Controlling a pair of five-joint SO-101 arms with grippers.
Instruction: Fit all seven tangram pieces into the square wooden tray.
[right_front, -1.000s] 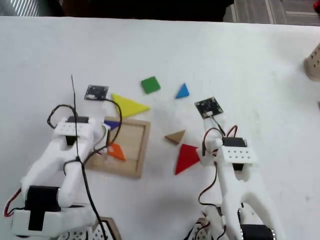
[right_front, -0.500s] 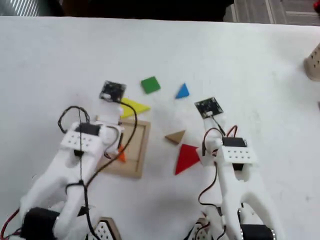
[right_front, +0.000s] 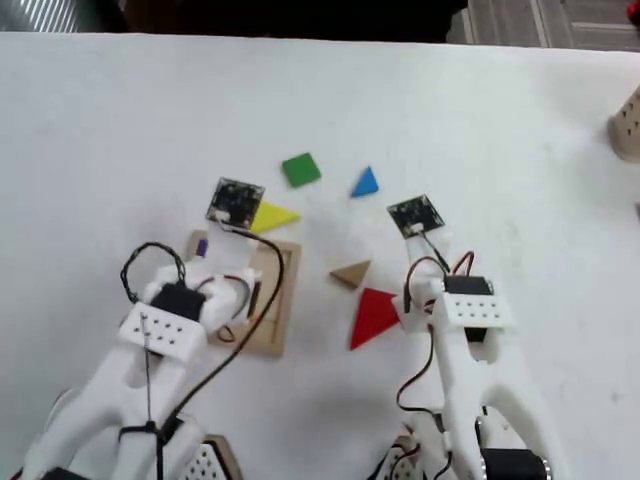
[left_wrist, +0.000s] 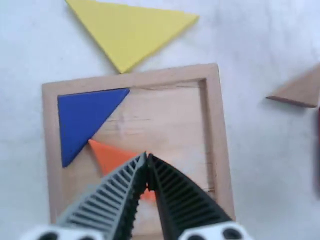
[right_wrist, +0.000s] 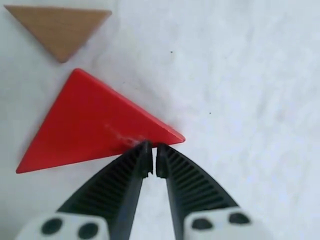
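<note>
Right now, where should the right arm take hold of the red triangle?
Probably from straight above, pinching across the narrow corner nearest the right end effector. The red triangle lies flat on the table, so only its thin edges offer grip, and the middle looks too wide.

Closed end effector (right_wrist: 153, 160) beside red triangle (right_wrist: 95, 125)

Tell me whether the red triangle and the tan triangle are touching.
Apart. The right wrist view shows a strip of table between the tip of the tan triangle and the nearest corner of the red triangle.
</note>
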